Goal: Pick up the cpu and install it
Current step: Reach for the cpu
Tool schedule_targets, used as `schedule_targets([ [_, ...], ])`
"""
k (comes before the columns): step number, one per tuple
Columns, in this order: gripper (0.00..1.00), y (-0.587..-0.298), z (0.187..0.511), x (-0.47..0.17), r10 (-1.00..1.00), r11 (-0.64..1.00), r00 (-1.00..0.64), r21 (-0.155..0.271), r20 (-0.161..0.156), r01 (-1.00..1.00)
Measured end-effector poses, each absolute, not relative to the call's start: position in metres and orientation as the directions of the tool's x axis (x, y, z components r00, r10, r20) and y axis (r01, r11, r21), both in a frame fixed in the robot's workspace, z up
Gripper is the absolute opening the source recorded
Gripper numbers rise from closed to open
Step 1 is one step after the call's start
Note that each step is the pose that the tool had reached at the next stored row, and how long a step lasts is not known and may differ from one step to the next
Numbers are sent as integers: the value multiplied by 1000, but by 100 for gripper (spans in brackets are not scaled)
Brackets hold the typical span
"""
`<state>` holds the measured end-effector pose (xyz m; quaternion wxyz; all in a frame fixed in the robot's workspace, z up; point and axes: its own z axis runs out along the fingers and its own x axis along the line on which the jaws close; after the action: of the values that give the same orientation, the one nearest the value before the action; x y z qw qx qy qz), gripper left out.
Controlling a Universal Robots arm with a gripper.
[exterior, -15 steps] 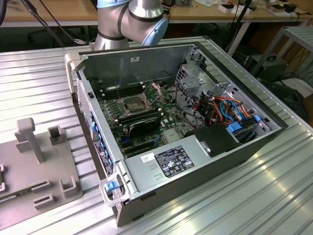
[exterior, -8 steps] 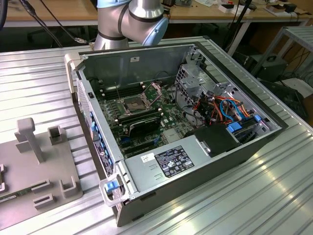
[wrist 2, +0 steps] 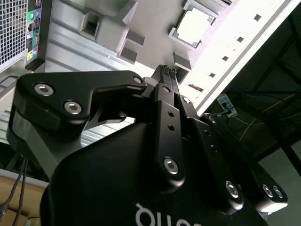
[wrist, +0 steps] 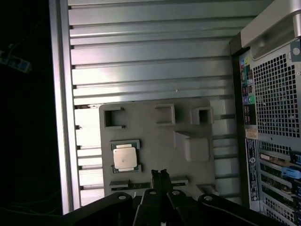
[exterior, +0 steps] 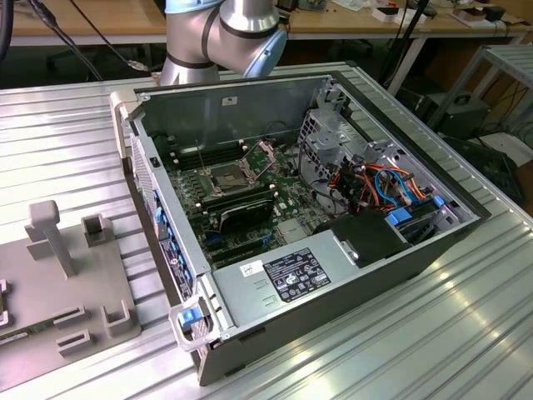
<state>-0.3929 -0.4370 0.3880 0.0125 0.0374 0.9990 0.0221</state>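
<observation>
The cpu point(wrist: 125, 157), a small square chip with a pale silver top, lies flat in a framed pocket of the grey fixture plate point(wrist: 155, 136); the second wrist view has it as the cpu point(wrist 2: 195, 26) too. My gripper point(wrist: 160, 172) hangs above the plate's edge, beside the cpu and apart from it. Its two black fingers are shut together with nothing between them, as the gripper point(wrist 2: 169, 70) also shows. In the exterior view the motherboard's dark socket point(exterior: 226, 177) sits inside the open computer case point(exterior: 333, 275), its metal frame raised.
The grey fixture plate point(exterior: 75, 283) carries upright posts and slots on the ribbed metal table point(exterior: 450, 333), at the exterior view's left of the case. The case's rear grille point(wrist: 275, 94) stands close to the plate. The arm's base point(exterior: 221, 33) rises behind the case.
</observation>
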Motion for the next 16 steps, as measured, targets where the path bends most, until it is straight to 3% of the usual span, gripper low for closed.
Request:
schedule_targets([
  [16, 11, -458, 387, -394, 75, 996, -997, 45, -23, 74],
])
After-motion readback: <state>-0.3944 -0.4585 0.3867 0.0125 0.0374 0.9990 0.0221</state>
